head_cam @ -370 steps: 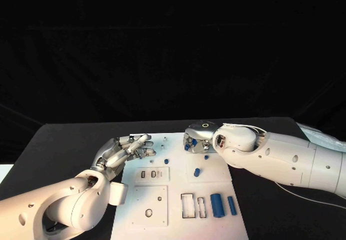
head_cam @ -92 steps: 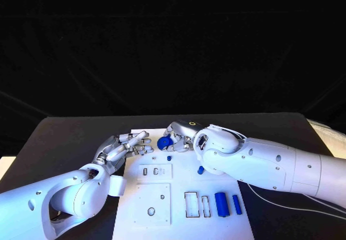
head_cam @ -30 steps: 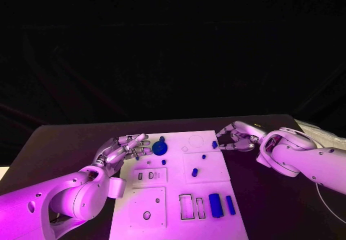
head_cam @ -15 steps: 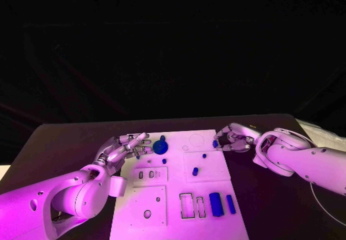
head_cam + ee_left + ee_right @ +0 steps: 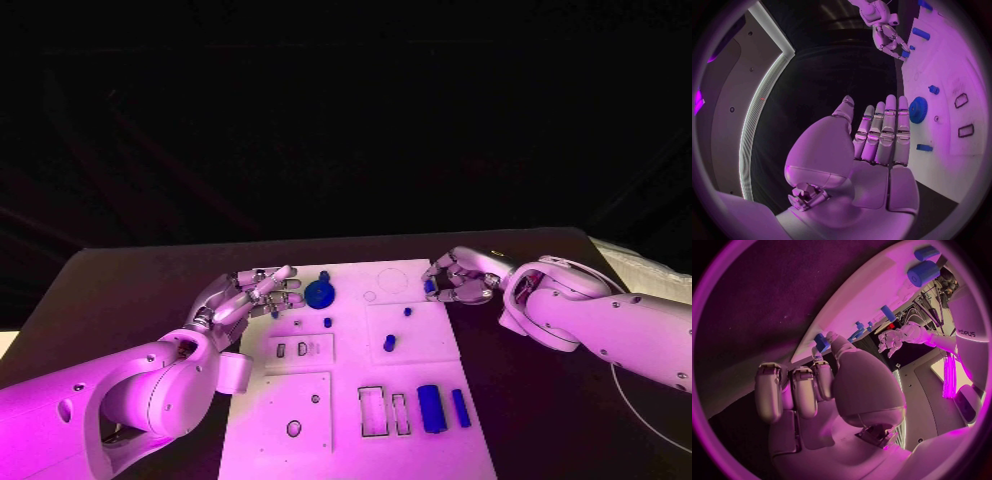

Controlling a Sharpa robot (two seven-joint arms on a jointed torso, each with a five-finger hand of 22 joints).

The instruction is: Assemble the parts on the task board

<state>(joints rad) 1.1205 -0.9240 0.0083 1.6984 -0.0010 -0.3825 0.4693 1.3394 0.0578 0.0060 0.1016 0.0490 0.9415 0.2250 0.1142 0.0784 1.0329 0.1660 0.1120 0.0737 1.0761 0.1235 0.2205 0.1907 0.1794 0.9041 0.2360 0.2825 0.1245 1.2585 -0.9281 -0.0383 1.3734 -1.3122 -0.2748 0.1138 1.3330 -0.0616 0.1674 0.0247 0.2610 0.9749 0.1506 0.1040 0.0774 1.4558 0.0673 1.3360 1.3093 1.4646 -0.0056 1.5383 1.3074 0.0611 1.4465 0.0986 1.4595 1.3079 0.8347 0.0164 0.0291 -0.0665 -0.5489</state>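
Two hands up — my right hand (image 5: 464, 282) closes round a small blue part (image 5: 430, 288) at the task board (image 5: 361, 400)'s right edge; can't tell if it's gripped. Left hand (image 5: 248, 298) flat, empty, beside the blue disc (image 5: 320, 295).

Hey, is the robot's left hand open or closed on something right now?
Open. In the left wrist view the left hand holds nothing, its fingers straight and side by side, next to the round blue part on the task board.

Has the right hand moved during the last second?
Hardly. The right hand is at the task board's right edge, closing on the small blue part there.
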